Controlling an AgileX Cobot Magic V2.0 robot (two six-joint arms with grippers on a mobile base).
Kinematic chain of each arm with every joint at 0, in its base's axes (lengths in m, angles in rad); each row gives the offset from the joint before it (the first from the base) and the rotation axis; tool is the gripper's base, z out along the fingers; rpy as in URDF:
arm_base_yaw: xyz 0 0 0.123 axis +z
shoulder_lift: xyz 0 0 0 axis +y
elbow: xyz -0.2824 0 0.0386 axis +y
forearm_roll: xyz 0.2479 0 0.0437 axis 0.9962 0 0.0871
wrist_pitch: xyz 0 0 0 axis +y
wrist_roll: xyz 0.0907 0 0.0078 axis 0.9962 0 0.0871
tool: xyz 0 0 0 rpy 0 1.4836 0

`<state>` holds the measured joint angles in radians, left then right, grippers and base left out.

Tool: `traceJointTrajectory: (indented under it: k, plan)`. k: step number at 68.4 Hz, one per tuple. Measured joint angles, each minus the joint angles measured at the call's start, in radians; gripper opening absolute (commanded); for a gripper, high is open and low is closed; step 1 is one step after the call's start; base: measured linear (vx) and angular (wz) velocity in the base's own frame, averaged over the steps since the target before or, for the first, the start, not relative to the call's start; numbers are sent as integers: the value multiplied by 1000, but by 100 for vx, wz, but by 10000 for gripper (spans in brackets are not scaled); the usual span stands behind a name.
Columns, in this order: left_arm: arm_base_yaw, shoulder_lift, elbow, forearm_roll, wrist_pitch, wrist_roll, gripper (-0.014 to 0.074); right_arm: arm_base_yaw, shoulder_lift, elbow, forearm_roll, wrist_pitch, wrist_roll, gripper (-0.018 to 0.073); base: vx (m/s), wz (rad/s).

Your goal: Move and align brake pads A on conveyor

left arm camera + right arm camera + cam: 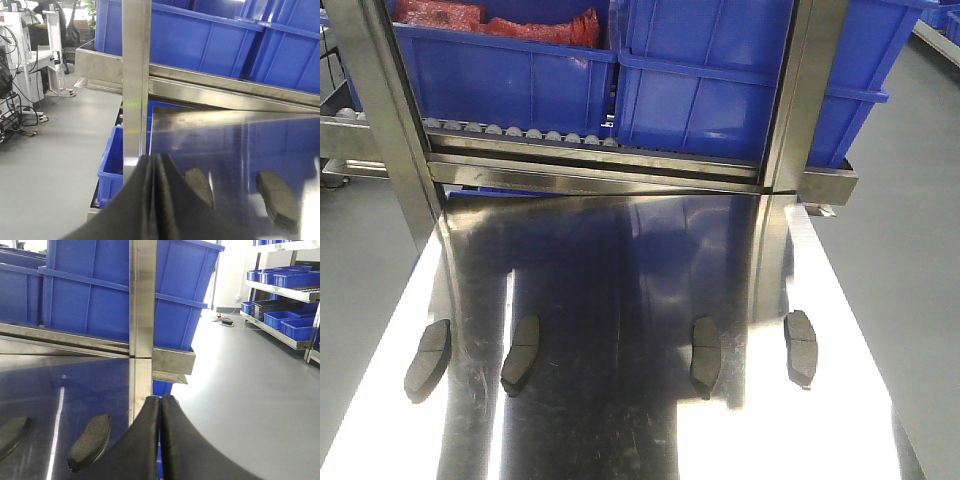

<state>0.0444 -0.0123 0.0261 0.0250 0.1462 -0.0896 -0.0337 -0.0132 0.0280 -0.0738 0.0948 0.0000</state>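
The steel tabletop (620,250) carries four brake pads A (521,352) in a loose row from 8 to 4 o'clock; the conveyor shows behind the table. The left gripper (154,161) and right gripper (161,400) are closed tight, empty. Each should open wide first, then straddle a pad's width, probably an outer one.

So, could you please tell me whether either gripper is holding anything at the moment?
Nothing is held. The left gripper and right gripper are both shut and empty; all four pads lie on the steel table.
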Motion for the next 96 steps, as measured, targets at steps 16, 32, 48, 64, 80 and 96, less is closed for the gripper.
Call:
traceJointTrajectory:
  k: [16,32,48,64,80,96]
  plan:
    - [0,0,0,0,0,0,-6,0,0,0,0,0,0,-12,0,0]
    - [0,0,0,0,0,0,-6,0,0,0,0,0,0,-12,0,0]
    - [0,0,0,0,0,0,-7,0,0,0,0,0,0,-12,0,0]
    - [0,0,0,6,-50,3,-6,0,0,0,0,0,0,-12,0,0]
    - [0,0,-14,16,-85,8,-6,0,0,0,0,0,0,-12,0,0]
    - [0,212,-188,31,-14,8,-6,0,0,0,0,0,0,-12,0,0]
